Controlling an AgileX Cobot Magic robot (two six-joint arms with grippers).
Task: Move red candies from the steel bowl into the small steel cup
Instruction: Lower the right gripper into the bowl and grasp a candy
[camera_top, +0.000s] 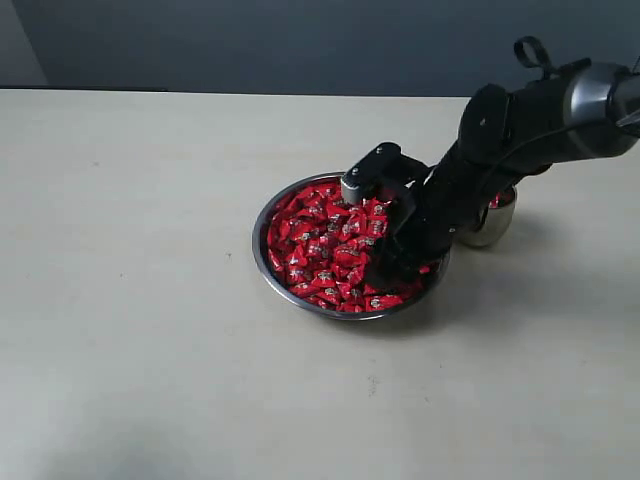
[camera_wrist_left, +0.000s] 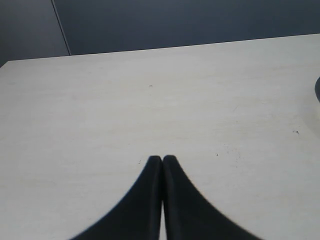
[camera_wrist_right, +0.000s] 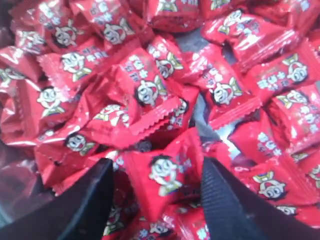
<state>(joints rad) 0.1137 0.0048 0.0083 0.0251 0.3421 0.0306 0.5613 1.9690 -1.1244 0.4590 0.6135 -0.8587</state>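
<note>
While the left gripper (camera_wrist_left: 162, 160) hangs pressed together above the table (camera_wrist_left: 100, 100), the right gripper (camera_wrist_right: 156, 167) sits among red candies (camera_top: 320, 245).
Its jaws stand spread astride one candy in the steel bowl (camera_top: 262, 250); the small steel cup (camera_top: 492, 230) stands just behind.

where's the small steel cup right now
In the exterior view the small steel cup stands on the table just right of the steel bowl, partly hidden behind the right arm.
</note>
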